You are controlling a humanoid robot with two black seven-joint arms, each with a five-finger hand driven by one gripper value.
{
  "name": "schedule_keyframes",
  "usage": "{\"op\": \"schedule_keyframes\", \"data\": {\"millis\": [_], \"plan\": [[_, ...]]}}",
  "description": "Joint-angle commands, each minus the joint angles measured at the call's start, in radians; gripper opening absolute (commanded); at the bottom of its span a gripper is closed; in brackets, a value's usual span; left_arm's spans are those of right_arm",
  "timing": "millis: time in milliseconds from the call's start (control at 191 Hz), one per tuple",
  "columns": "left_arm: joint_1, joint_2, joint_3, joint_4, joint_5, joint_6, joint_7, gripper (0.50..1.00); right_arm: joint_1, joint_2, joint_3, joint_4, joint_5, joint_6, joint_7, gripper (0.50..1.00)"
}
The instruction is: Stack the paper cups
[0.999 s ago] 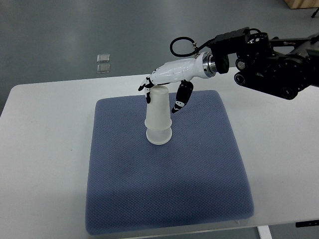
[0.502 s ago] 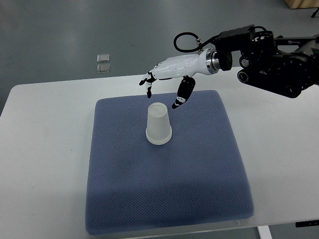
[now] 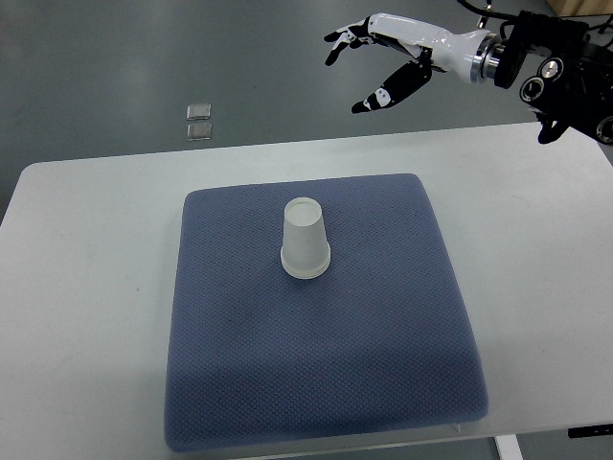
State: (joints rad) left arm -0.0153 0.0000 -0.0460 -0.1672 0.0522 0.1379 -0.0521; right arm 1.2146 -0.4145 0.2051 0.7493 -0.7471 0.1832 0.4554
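Observation:
An upside-down stack of white paper cups [image 3: 306, 240] stands on the blue mat [image 3: 316, 374], a little above its middle. My right hand [image 3: 356, 67] hovers high at the top right, well clear of the cups, with its white fingers [image 3: 347, 34] spread and nothing held. Its arm comes in from the right edge. The left arm does not show.
The mat lies on a white table [image 3: 86, 287] with bare margins on both sides. Two small clear squares [image 3: 198, 120] lie on the grey floor beyond the table's far edge.
My right hand let go of the top cup, which settled down onto the stack, then rose and pulled back to the upper right.

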Motion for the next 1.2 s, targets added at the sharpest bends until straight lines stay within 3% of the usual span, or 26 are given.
{"op": "schedule_keyframes", "data": {"millis": [0,193,361,465,669,936,1082,1197], "plan": [[0.000,0.000,0.000,0.000,0.000,0.000,0.000,1.000,-0.072,0.011,0.066,-0.011,0.135,-0.039,0.000,0.907],[0.000,0.000,0.000,0.000,0.000,0.000,0.000,1.000,-0.155,0.020,0.151,-0.016,0.397,-0.073,-0.003,0.907],[0.000,0.000,0.000,0.000,0.000,-0.001,0.000,1.000,-0.190,0.022,0.148,-0.024,0.655,-0.182,-0.021,0.907],[0.000,0.000,0.000,0.000,0.000,0.000,0.000,1.000,-0.211,0.020,0.146,-0.024,0.804,-0.194,-0.024,0.907],[0.000,0.000,0.000,0.000,0.000,0.000,0.000,1.000,-0.256,0.019,0.145,-0.025,0.934,-0.186,-0.179,0.909],[0.000,0.000,0.000,-0.002,0.000,0.000,0.000,1.000,-0.279,0.042,0.192,-0.025,0.927,-0.146,-0.170,0.909],[0.000,0.000,0.000,-0.003,0.000,-0.001,0.000,1.000,-0.282,0.040,0.195,-0.034,0.896,-0.105,-0.101,0.911],[0.000,0.000,0.000,-0.008,0.000,-0.001,0.000,1.000,-0.283,0.040,0.195,-0.036,0.887,-0.108,-0.093,0.911]]}}
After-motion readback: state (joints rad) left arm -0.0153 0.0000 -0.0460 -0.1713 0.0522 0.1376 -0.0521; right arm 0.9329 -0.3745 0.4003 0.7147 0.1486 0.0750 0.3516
